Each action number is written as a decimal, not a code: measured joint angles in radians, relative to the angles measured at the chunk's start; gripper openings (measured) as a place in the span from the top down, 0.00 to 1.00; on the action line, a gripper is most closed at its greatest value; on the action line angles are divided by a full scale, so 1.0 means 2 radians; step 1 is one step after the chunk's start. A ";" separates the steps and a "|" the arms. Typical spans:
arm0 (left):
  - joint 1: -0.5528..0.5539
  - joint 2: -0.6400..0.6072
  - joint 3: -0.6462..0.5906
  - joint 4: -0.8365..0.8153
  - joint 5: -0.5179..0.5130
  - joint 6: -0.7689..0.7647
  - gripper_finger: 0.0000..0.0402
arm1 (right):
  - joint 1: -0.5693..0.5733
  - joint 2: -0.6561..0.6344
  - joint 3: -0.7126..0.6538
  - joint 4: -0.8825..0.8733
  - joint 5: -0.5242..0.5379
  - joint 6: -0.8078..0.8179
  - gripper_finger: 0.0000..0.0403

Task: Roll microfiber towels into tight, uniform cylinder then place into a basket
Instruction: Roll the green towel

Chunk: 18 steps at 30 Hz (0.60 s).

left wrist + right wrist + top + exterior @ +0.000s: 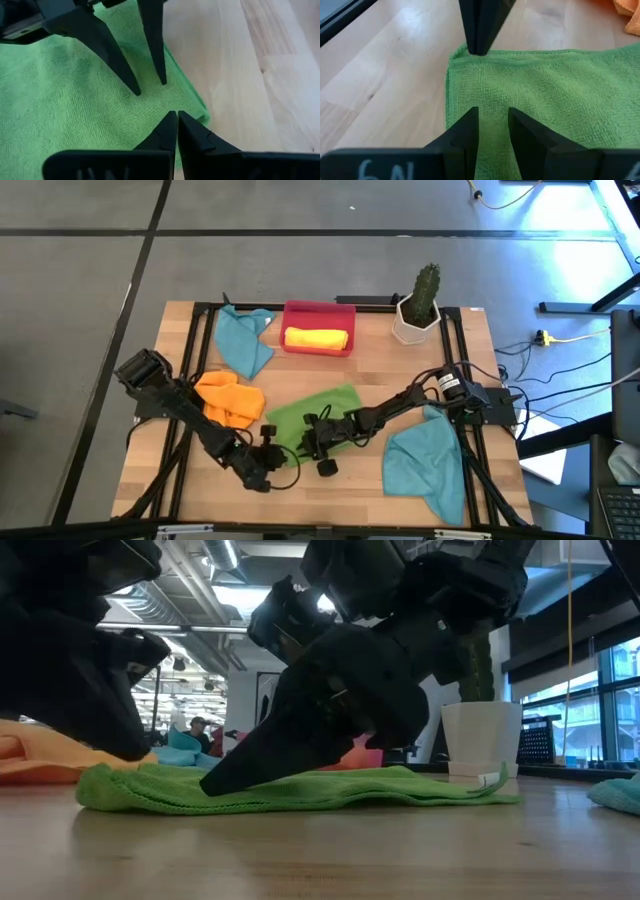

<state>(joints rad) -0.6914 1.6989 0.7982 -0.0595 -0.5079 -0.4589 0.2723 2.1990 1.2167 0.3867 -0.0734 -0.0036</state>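
High view: a green towel [318, 415] lies flat on the table [330, 495], with both grippers set at its near edge. The left gripper [176, 119] has its fingers pressed together, empty, tips just above the towel's corner. The right gripper [492, 117] stands partly open, its fingers planted on the same edge just beside the left, not yet pinching cloth. One yellow towel [317, 338] already lies rolled in the red basket [319, 310] at the far side. An orange towel [231, 398] and two blue towels [245, 340] wait loose around the work area.

Step in hand: starting the roll of the green towel, judging by the tips at its edge.

Next move calls for lifting or tucking that edge evenly with both grippers, then rolling it away, keeping the fold straight.
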 joint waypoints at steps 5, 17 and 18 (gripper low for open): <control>0.002 0.000 0.025 -0.004 -0.020 0.063 0.97 | 0.008 0.000 0.001 0.001 0.000 0.001 0.73; -0.013 0.000 0.174 -0.249 -0.045 0.092 0.96 | 0.042 -0.063 0.001 -0.097 0.003 0.017 0.73; -0.017 0.000 0.184 -0.265 -0.048 0.095 0.96 | 0.047 -0.077 0.001 -0.114 0.009 0.020 0.73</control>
<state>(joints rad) -0.7257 1.6993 1.1661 -0.5887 -0.6042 -0.2695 0.3656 2.0460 1.2190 0.1594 -0.0545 0.0357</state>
